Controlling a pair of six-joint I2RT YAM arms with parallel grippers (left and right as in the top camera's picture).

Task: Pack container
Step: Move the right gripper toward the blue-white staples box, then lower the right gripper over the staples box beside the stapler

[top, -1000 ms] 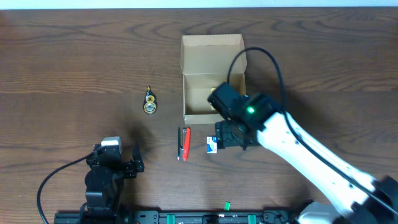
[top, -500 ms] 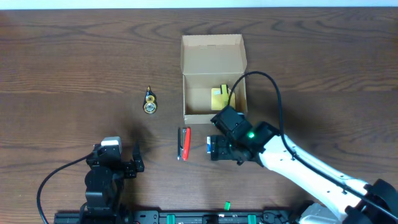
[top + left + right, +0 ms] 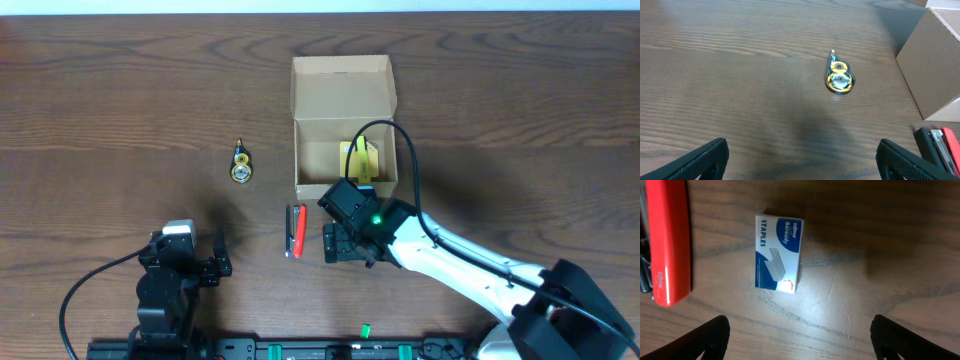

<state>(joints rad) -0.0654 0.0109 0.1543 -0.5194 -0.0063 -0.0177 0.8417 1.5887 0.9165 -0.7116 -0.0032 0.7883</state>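
The tan cardboard box (image 3: 343,130) stands open at the table's middle back, flap lid folded back, with a yellow item (image 3: 360,158) inside; its corner shows in the left wrist view (image 3: 935,70). My right gripper (image 3: 340,243) hovers open and empty just in front of the box, over a blue-and-white staples box (image 3: 778,253). A red stapler (image 3: 296,230) lies to its left and shows in the right wrist view (image 3: 667,240) and the left wrist view (image 3: 937,145). My left gripper (image 3: 180,262) is open and empty at the front left.
A yellow-and-black correction tape dispenser (image 3: 241,164) lies left of the box, also in the left wrist view (image 3: 839,79). A small green bit (image 3: 366,328) sits near the front rail. The right arm's cable loops over the box front.
My right gripper has moved from the box's front right corner toward the front and left, uncovering the yellow item in the box, and now hovers over the staples box. The left arm has not moved.
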